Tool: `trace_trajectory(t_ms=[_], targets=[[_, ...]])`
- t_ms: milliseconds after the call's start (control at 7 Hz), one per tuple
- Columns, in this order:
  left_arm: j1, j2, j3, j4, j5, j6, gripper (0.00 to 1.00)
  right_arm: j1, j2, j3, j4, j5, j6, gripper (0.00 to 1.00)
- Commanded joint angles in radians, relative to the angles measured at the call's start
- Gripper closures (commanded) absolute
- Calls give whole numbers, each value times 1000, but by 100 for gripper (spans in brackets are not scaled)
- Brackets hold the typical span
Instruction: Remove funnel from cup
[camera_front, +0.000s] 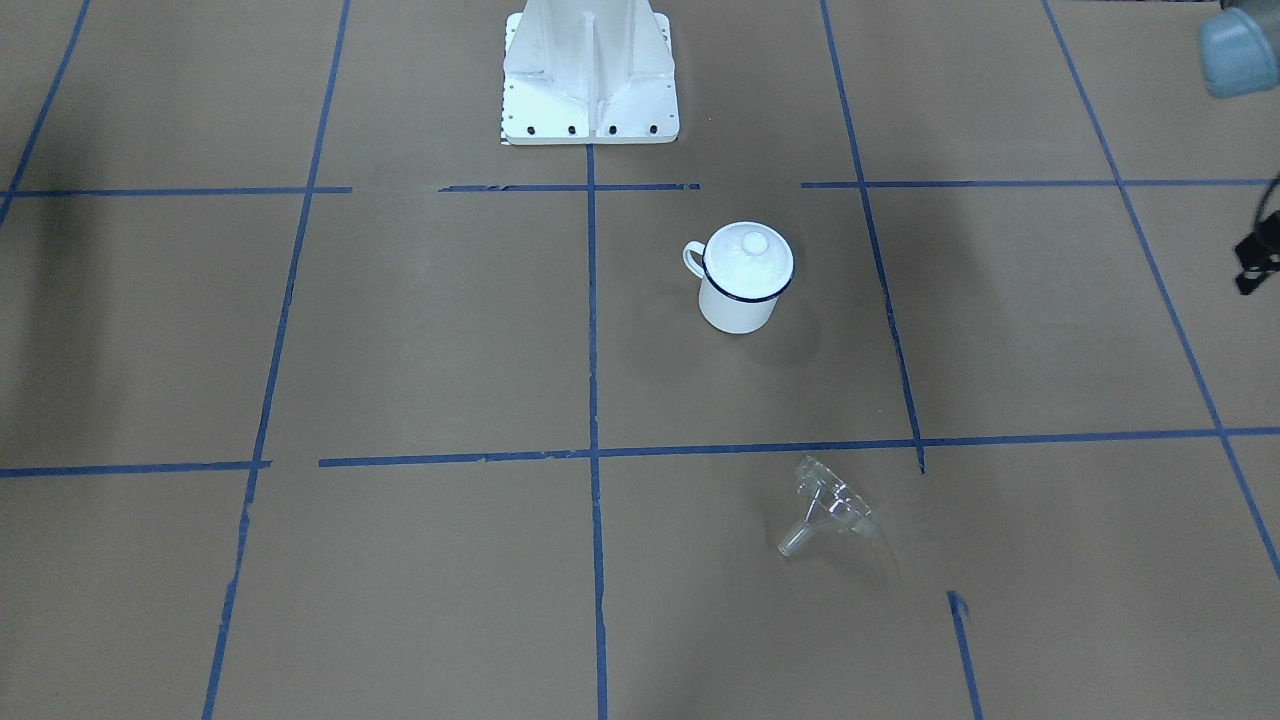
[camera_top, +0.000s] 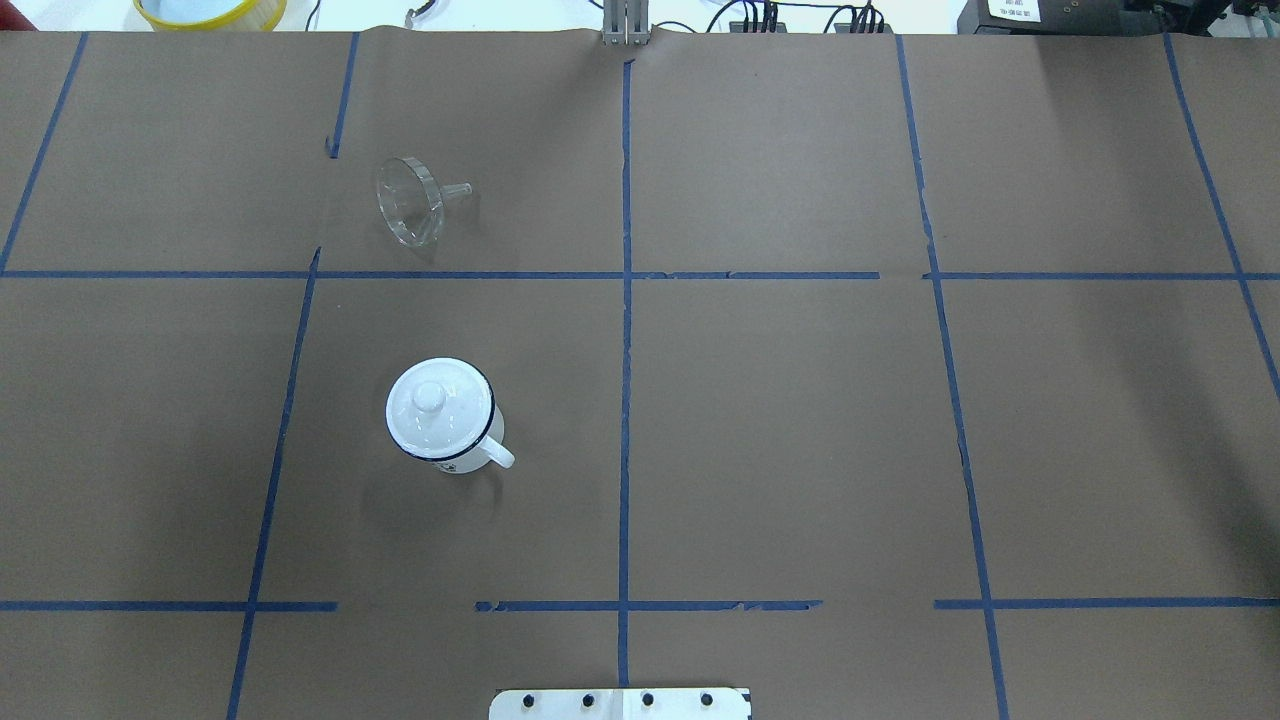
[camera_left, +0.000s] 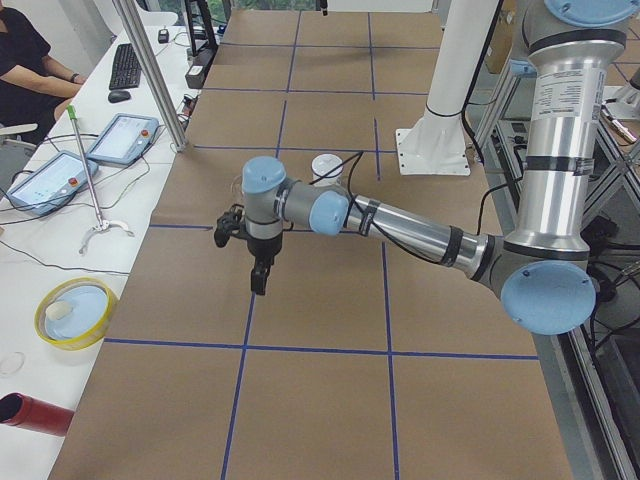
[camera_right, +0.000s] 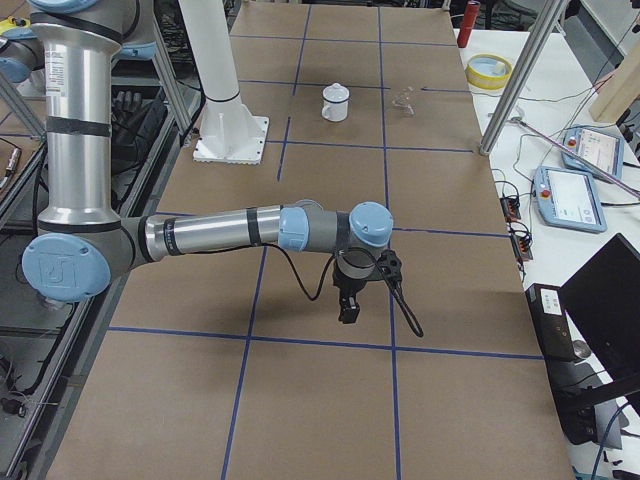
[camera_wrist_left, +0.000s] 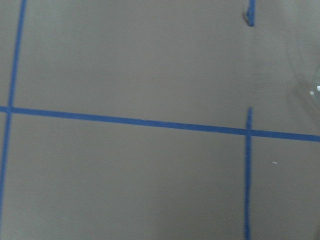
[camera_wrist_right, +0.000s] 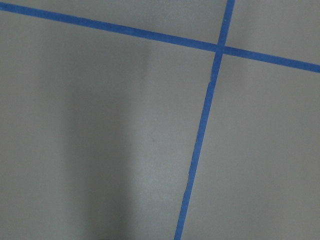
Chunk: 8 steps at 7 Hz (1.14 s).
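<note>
Nearest the robot base: cup (camera_top: 440, 415) upright on desk (camera_top: 800, 450), knobbed lid (camera_top: 432, 398) on top. Beyond it, well apart: funnel (camera_top: 410, 200) lying on its side, judged already out. Left pincer (camera_left: 259, 280) and right pincer (camera_right: 347, 308): opening cannot be told. Best to keep both clear so the funnel isn't nudged.
</note>
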Motion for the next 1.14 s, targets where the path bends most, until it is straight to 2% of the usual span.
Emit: trace_trajectory(t_ms=[0,143,714,857,1000], targets=[[-188,2,99,32,-84,223,0,0,0,0,0,0,1,0],[-189,-40,77,165,-218,219,0,0,0,0,0,0,0,0],[-178,-39,116,179,-223,225,0,0,0,0,0,0,1,0],[-168,-41,177,118,-223,222,0,0,0,0,0,0,0,0],[-166,-33,219,-1,-224,224,0,0,0,0,0,0,1,0]])
